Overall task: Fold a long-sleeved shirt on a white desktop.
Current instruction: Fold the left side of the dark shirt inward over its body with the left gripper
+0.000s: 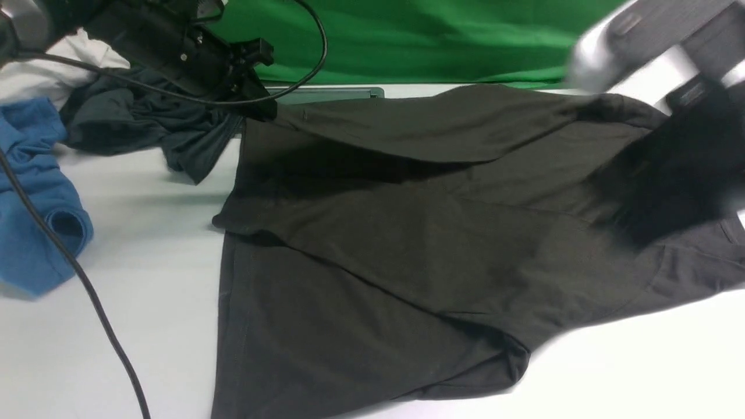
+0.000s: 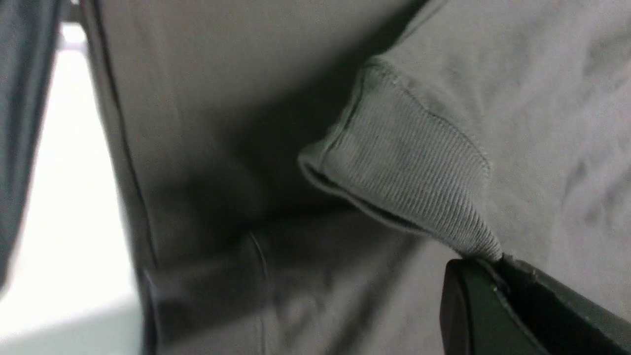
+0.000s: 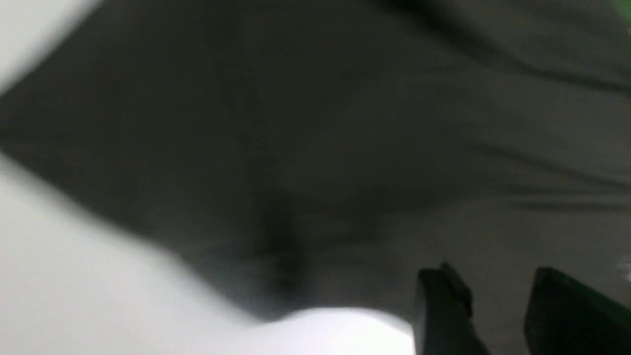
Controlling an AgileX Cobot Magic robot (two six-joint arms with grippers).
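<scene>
Motion blurs my right arm [image 1: 640,35] into a pale grey and black smear at the right edge of the front view, and it hides the part of the long-sleeved shirt [image 1: 407,233] beneath it. My right wrist view is also soft: I can make out dark cloth over the pale desk [image 1: 145,233] and two black fingers [image 3: 443,305]. My right jaws are released, standing apart above the fabric, with no cloth visible between them. In the front view my left arm [image 1: 174,41] merges with the dark cloth at the shirt's far left corner, so the grip cannot be read there. Up close, my left jaws are clenched on the corner of the shirt's ribbed cuff [image 2: 409,182], and only their black tip shows at the frame edge. The shirt lies spread across the middle and right of the desk, with one layer folded over another, and is cut off at the near and right edges. On the left, apart from it, a blue garment [image 1: 35,192] lies nearest me. A dark teal-grey garment [image 1: 145,128] is bunched under my left arm, just beside the shirt's far corner. White cloth [image 1: 41,75] shows behind it. A black cable [image 1: 87,285] trails across the desk on that side. Part of a metal slot [image 1: 326,93] shows along the far edge, below the green backdrop [image 1: 436,41].
</scene>
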